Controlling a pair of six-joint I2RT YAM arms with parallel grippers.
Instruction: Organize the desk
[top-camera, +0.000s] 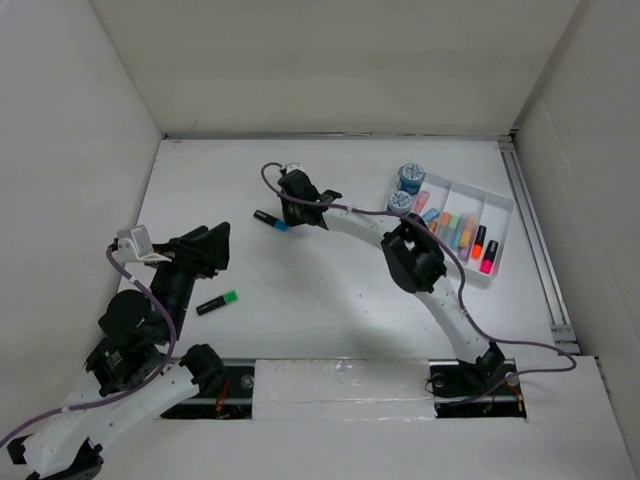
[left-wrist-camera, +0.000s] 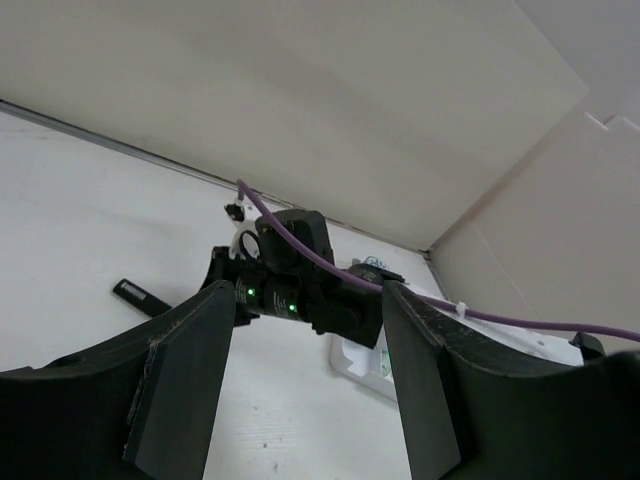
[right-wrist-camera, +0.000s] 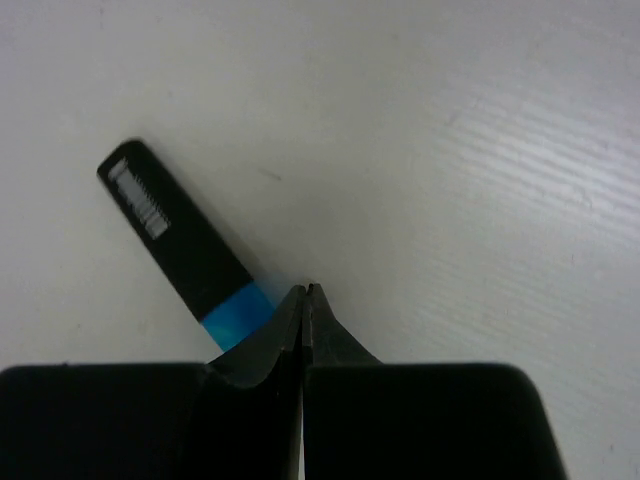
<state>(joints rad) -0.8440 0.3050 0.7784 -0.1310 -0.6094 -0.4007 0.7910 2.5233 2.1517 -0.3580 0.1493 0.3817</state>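
Observation:
The desk (top-camera: 340, 290) is a white tabletop inside white walls. A black highlighter with a blue cap (top-camera: 270, 219) lies on it near the middle back. My right gripper (top-camera: 290, 218) is shut and empty, and its tips (right-wrist-camera: 303, 292) are down at the desk just right of the blue cap (right-wrist-camera: 232, 315). A black highlighter with a green cap (top-camera: 217, 302) lies at the left front. My left gripper (top-camera: 218, 245) is open and empty above the desk, a little behind the green highlighter. In its wrist view my left gripper (left-wrist-camera: 308, 300) faces the right arm.
A white compartmented tray (top-camera: 497, 208) at the back right holds several coloured highlighters. Two blue tape rolls (top-camera: 411, 177) sit at the tray's left end. A metal rail (top-camera: 535, 240) runs along the right wall. The tray's corner (left-wrist-camera: 365, 362) shows in the left wrist view.

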